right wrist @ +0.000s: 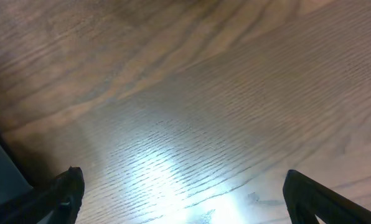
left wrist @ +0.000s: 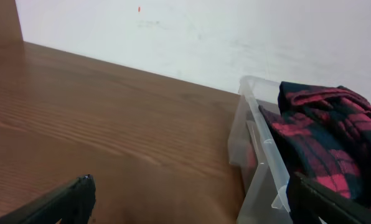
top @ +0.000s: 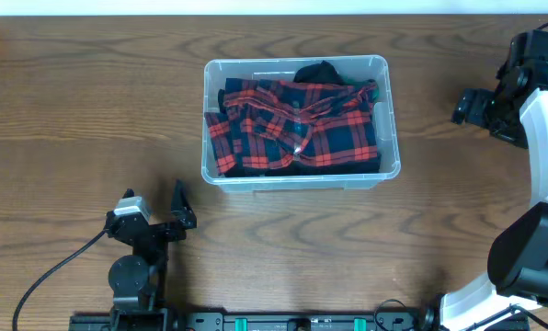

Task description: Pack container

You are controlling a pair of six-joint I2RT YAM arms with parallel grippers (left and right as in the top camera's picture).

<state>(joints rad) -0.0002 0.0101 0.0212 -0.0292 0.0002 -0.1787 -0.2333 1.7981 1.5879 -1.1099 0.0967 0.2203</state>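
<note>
Starting at your left, a black cable (top: 53, 271) curls across the wooden table (top: 72, 92) toward the left arm's base at 7 o'clock. The left gripper (top: 154, 198) hangs well above the wood there, its jaws spread wide, holding nothing and touching nothing. In its wrist camera the near corner of the container sits at 3 o'clock, with bare table between them and a white wall (left wrist: 204, 37) behind.

The container (top: 297, 184) stands near the middle of the table, slightly toward 12 o'clock. Inside, a red-and-navy plaid shirt (top: 292, 129) lies crumpled across nearly the whole floor. A black garment (top: 322, 72) shows at the 12 o'clock edge, partly under the plaid.

Well off at the container's 3 o'clock you have the right gripper (top: 476, 106). Its jaws also stand wide apart and empty, over bare wood with a bright glare.
</note>
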